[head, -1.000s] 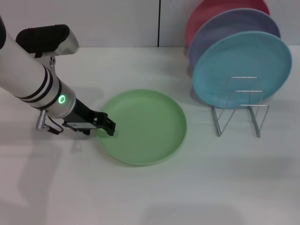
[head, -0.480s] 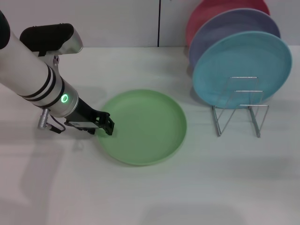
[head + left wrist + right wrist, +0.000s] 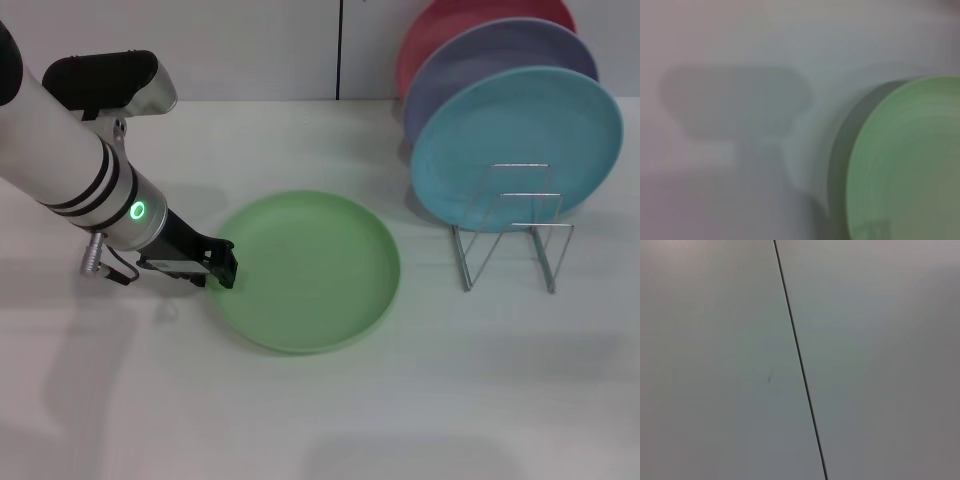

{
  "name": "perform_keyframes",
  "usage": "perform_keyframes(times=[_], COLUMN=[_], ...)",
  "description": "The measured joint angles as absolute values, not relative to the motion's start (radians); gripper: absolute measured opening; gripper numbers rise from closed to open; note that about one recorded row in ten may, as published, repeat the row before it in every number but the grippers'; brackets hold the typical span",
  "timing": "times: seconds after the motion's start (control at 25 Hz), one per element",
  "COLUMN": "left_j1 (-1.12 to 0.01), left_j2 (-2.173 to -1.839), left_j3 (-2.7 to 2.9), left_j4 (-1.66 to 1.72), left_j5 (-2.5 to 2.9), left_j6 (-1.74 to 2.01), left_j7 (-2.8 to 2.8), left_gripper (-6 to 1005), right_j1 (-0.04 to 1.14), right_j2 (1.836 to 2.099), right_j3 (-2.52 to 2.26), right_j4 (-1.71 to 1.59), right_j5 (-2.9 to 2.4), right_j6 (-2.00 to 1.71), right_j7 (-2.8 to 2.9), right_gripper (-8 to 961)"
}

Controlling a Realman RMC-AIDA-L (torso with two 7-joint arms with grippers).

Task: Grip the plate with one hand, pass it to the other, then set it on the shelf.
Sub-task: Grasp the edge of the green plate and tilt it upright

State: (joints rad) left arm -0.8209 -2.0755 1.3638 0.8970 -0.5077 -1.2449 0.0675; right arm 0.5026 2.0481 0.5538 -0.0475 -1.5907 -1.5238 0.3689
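The light green plate [image 3: 310, 270] lies flat on the white table, in the middle of the head view. My left gripper [image 3: 225, 265], on the slim arm with the green light, sits low at the plate's left rim. The left wrist view shows that rim [image 3: 910, 165] close up, with a dark shadow beside it. The silver wire shelf [image 3: 510, 225] stands to the right of the plate. My right arm and its gripper are out of view; the right wrist view shows only a plain grey surface with a dark seam.
A light blue plate [image 3: 515, 140], a lavender plate [image 3: 480, 60] and a pink plate [image 3: 450, 20] stand on edge in the shelf, one behind the other. The wall runs along the table's far edge.
My left gripper has stayed in place and is closing at the plate's left rim. The plate has barely shifted.
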Motion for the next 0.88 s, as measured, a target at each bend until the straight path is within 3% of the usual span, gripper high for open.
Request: perform_keyframes(times=[0.36,0.44,0.88], left_j1=[-0.822,-0.824,-0.827], left_j2=[-2.075,-2.075,-2.075], left_j3=[1.365,1.365,1.365], left_j4=[0.882,0.877,0.874], left_j5=[-0.504,-0.504,-0.504], left_j6=[-1.245,-1.244,-1.244], left_j7=[0.076,0.077,0.093], left_gripper=[329,255,256], right_j1=[0.503,0.503,0.505], right_j2=[2.048,2.048,2.048], right_j3=[0.554,0.554,0.554], right_j4=[-0.047,-0.048,-0.047], right_j5=[-1.591,-1.591,-1.591], right_j6=[-1.528,-1.528,-1.528], right_j7=[0.369,0.369,0.366], right_gripper=[718,718,718])
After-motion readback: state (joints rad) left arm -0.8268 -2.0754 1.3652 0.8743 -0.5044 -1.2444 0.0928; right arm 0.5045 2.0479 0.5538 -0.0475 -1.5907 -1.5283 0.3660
